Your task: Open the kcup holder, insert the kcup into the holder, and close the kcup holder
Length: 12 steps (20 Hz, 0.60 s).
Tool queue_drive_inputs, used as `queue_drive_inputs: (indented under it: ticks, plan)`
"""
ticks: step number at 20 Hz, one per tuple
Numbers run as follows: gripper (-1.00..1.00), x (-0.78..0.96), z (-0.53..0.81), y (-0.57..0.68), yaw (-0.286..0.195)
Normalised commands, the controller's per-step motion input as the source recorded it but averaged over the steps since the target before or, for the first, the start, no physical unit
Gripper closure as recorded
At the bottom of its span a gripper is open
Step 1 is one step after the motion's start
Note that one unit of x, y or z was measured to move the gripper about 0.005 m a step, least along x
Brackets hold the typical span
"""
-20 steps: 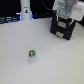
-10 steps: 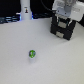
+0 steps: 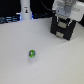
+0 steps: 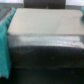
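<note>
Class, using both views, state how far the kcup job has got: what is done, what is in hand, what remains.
Nothing looks done yet. The kcup lies alone on the white table, far from the holder. In hand: the gripper hangs right at the holder; the wrist view shows the holder's top close up. Whether it is open cannot be told. Left: opening, inserting the kcup, closing.

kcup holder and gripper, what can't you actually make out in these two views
- kcup holder, exterior view: the gripper covers its top, so drawer state is unclear.
- Gripper: jaw gap too small and blurred there; the wrist view shows only teal fingers at the edges.
- kcup: too small for markings; absent from wrist view.
</note>
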Motion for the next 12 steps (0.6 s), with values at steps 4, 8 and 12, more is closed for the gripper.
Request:
queue_drive_inputs:
  ticks: [4,8,12]
  plan:
    - [1.0,0.85,0.28,-0.2,-0.08]
    - [1.0,0.89,0.18,-0.18,-0.073]
    - [1.0,0.93,0.09,-0.18,-0.071]
